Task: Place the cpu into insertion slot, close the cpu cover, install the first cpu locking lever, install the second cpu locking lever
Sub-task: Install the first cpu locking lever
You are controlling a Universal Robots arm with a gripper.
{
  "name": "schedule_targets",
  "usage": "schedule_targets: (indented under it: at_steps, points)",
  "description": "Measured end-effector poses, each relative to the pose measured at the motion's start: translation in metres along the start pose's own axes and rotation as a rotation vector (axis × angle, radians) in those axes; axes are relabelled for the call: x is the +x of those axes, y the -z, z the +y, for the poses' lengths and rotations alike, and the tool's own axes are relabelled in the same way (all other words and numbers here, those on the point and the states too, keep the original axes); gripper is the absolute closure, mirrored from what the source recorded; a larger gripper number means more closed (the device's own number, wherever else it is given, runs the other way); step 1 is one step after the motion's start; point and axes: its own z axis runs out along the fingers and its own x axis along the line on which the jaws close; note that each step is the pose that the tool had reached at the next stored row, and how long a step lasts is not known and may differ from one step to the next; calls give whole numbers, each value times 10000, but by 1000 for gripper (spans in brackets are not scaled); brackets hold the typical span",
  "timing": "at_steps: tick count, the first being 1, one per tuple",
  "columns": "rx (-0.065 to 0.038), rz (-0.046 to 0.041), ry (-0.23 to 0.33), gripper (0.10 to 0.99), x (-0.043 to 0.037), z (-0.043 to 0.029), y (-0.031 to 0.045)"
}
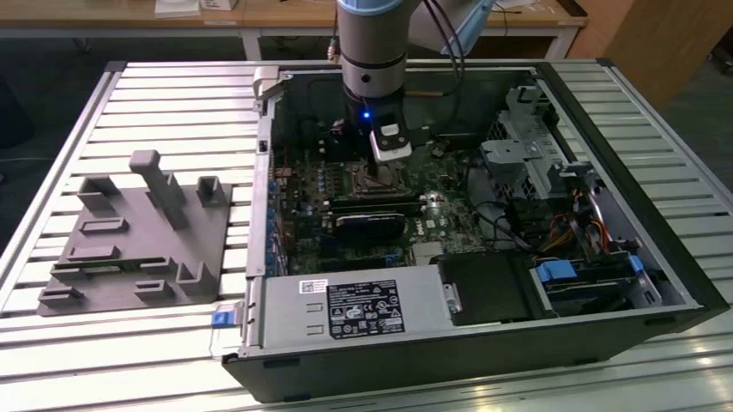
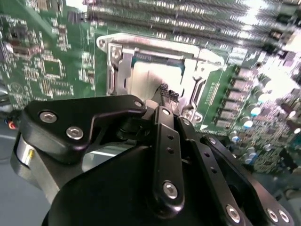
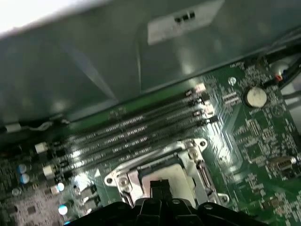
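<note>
The cpu [image 2: 148, 77] [image 3: 175, 175] lies flat in the insertion slot [image 1: 378, 184] on the green board, its silvery top showing. The cpu cover [image 2: 117, 63] [image 3: 190, 157], a silvery metal frame, lies down around it. My gripper [image 2: 168, 93] [image 3: 160, 186] [image 1: 390, 165] hangs just over the cpu's middle. Its two black fingertips are pressed together with nothing between them, at or very near the chip's top. Whether they touch it I cannot tell. A locking lever lies down along the side of the frame.
An open computer case [image 1: 596, 112] lies on a slatted metal table [image 1: 172, 103], its walls close around the board. Long memory slots [image 3: 136, 132] run beside the socket. A power supply [image 1: 366, 309] and drive bays [image 1: 572, 275] fill the near side. A grey fixture [image 1: 137, 240] stands at the exterior view's left.
</note>
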Motion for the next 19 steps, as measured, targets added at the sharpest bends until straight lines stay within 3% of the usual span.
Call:
schedule_targets:
  at_steps: [6, 12, 17, 19]
  points:
    - [0, 5, 61, 980, -4, -10, 1]
    - [25, 55, 685, 980, -6, -9, -8]
    - [308, 36, 959, 980, -27, -2, -13]
    - [328, 43, 1007, 980, -61, 12, -16]
